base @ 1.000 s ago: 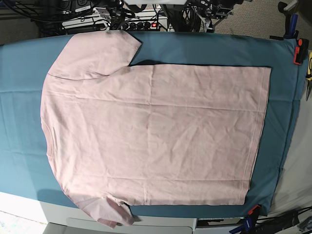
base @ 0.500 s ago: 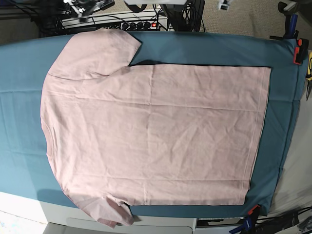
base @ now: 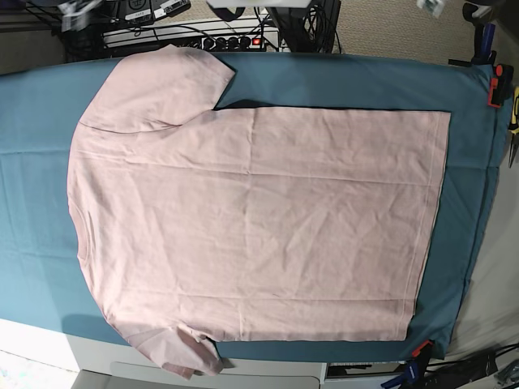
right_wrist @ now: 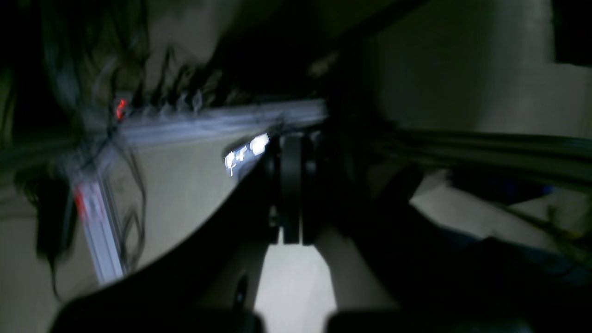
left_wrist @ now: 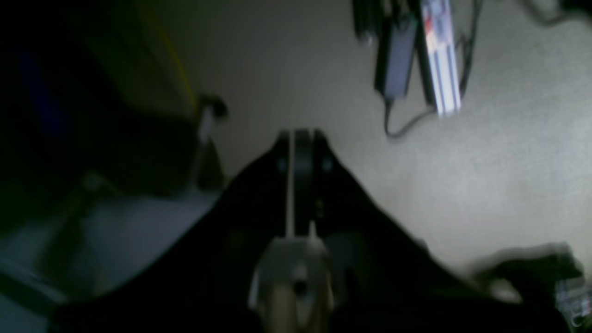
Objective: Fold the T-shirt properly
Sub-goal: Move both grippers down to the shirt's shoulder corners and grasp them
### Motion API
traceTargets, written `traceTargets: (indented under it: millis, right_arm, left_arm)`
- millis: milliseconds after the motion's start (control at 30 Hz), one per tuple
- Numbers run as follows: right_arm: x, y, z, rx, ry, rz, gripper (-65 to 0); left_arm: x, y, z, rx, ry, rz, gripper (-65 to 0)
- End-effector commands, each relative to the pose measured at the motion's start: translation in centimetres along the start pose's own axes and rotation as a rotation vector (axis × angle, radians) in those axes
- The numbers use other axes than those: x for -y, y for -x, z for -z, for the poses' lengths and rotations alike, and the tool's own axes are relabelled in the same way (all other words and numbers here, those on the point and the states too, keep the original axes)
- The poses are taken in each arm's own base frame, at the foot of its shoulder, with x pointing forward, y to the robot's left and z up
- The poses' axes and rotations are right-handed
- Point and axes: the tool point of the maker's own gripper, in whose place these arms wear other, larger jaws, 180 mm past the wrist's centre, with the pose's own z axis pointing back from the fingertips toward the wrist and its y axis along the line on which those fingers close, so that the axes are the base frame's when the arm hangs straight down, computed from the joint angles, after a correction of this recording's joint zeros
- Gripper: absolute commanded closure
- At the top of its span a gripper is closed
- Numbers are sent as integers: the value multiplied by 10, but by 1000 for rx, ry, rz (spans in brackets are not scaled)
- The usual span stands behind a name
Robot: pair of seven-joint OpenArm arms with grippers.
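Teal cloth (base: 340,81) covers the counter, and the T-shirt (base: 259,219) lies flat across it, plain side up, collar end left, hem right — nothing rests on it. Power strip (base: 231,40) behind; orange clamp (base: 496,85) at right. Right tool (right_wrist: 290,138) and left tool (left_wrist: 298,136) are both clenched, empty, over the floor.

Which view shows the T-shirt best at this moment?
The base view: the whole T-shirt lies flat, plain side up, on the teal cloth. Both wrist views are blurred, pointing at floor and cables, showing none of it.
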Motion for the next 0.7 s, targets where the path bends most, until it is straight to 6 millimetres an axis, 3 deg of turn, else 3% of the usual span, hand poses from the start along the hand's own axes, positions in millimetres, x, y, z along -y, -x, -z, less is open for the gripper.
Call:
traceTargets:
  millis: [0,100,200,333,433,533,667]
  right_arm:
    - [16,-27,-8,68,28,1,0]
    - [50,-82,-29,192,106,72,0]
    - [82,-139,-59,370,177,169,0]
    - [111,-184,-88,551,202,364,0]
    - [110,-192,-88,615,159,522,0]
    - [97,-185,-77,637,109,702,0]
    - [86,-171,-52,623,27,938,0]
  left_arm:
    - [-7,-19,-13,52,-5,23,-35]
    - [-22,-66,-41,160,11,42,-35]
    - [-39,-86,-49,243,36,-15,-35]
    - [-40,-125,-58,387,125,-89,-35]
    - [-27,-152,-65,503,225,-134,-35]
    - [-9,-170,-76,573,356,-126,-35]
    - [11,-174,-85,606,490,-65,-34]
